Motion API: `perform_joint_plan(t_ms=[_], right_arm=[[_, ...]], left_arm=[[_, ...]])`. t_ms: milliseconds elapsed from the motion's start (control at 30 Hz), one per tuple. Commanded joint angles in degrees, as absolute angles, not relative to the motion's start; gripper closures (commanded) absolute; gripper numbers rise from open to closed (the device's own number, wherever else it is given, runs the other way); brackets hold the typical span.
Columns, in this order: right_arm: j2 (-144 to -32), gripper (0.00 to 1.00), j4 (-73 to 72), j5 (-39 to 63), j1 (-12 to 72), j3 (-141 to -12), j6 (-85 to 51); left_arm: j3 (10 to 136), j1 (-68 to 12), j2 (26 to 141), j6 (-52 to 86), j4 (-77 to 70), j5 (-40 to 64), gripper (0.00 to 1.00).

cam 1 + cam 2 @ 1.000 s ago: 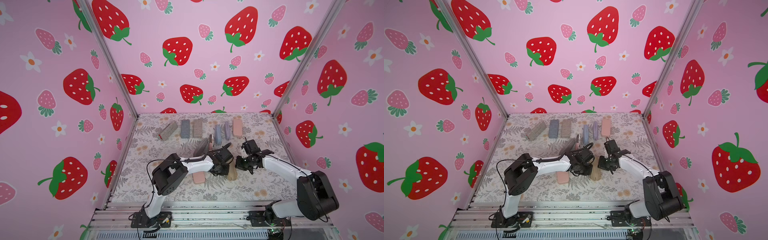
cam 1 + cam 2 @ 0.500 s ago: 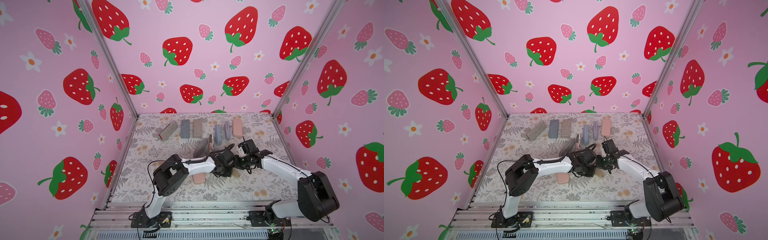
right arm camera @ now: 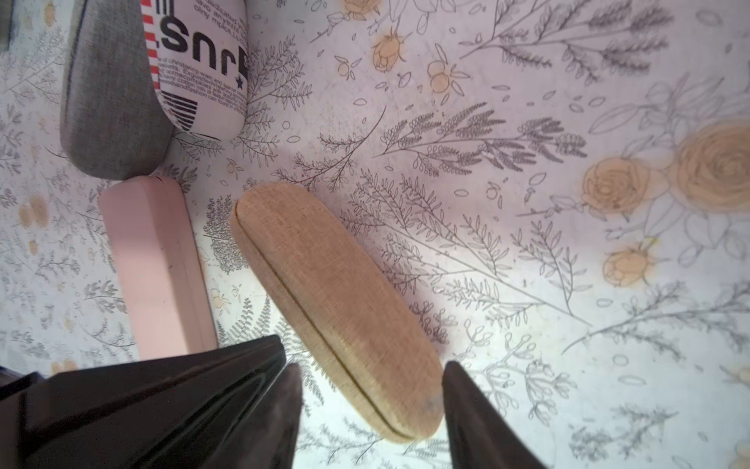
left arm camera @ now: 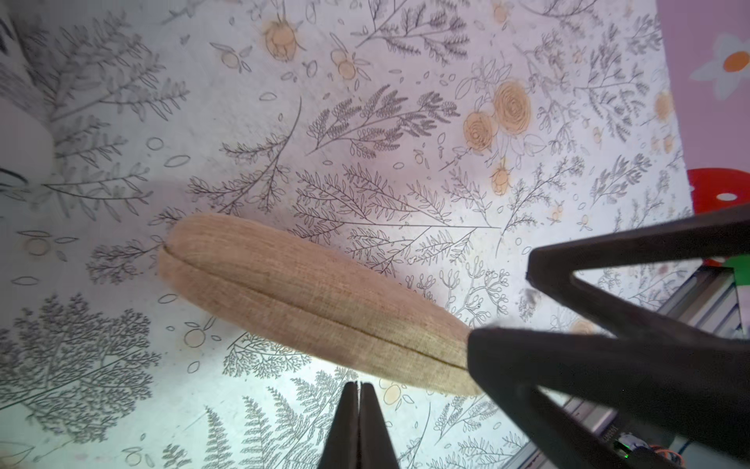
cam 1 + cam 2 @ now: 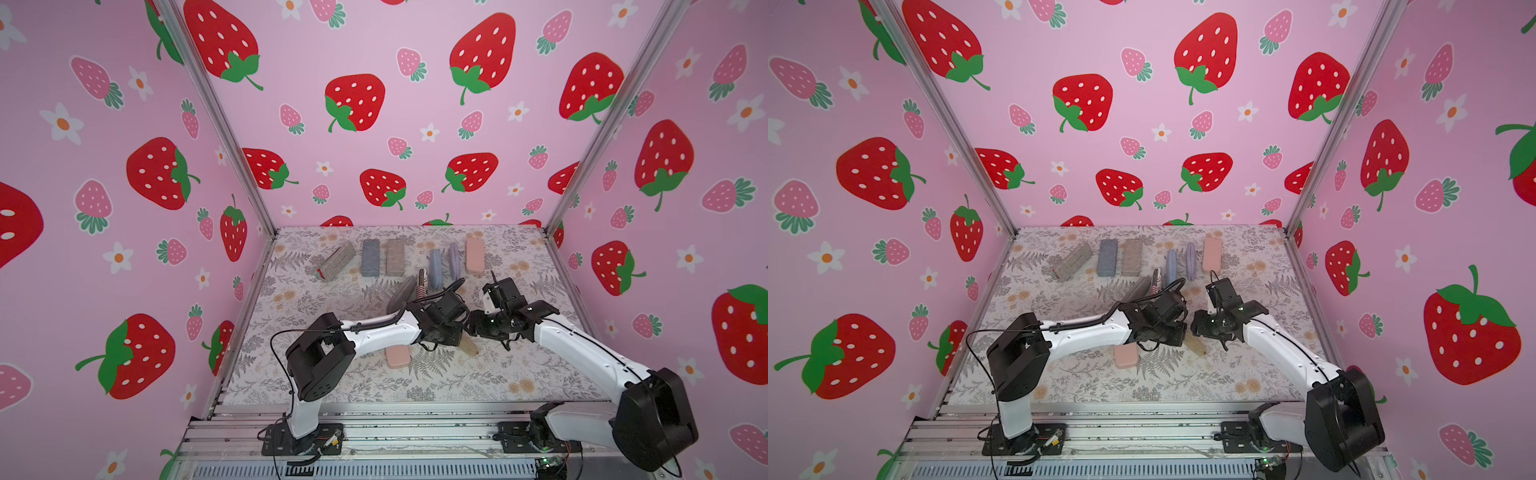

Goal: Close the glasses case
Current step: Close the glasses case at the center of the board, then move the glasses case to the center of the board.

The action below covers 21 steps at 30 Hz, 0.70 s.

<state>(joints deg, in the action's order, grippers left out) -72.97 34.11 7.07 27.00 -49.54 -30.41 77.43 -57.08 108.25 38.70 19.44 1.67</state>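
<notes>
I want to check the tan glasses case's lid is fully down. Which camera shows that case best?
The right wrist view: the whole tan case shows, its seam a thin line end to end. The left wrist view hides one end behind the right gripper. In both top views only its tip shows.

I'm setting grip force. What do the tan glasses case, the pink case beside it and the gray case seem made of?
Tan glasses case: woven, linen-like fabric, matte, probably over a hard shell; the crosshatch weave and crisp closing seam show. Pink case: smooth and matte, perhaps plastic or faux leather; flat facets, no weave. Gray case: fine heathered fabric, matte; faint weave texture.
</notes>
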Motion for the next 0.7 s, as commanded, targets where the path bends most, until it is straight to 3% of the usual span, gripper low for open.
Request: perform_joint_plan(t_ms=[0,100,267,400,667], right_arm=[[-73.8,0.37,38.0,5.7,27.9,-52.4,-26.8],[-76.0,0.34,39.3,5.1,29.4,-54.0,-24.9],[-79.1,0.31,40.0,2.6,31.9,-55.8,-22.7],[-82.6,0.29,40.6,1.8,32.9,-57.0,-21.0],[-89.9,0.3,40.6,0.9,33.3,-59.5,-19.8]], left_arm=[[75.4,-56.6,105.5,38.0,20.7,-1.1,1.0],[73.3,-56.1,102.6,38.2,21.1,-2.5,0.96],[68.1,-54.3,95.8,38.7,21.7,-5.7,0.54],[63.6,-52.1,89.6,39.1,22.1,-7.2,0.32],[55.1,-45.5,77.3,39.4,23.9,-8.1,0.23]])
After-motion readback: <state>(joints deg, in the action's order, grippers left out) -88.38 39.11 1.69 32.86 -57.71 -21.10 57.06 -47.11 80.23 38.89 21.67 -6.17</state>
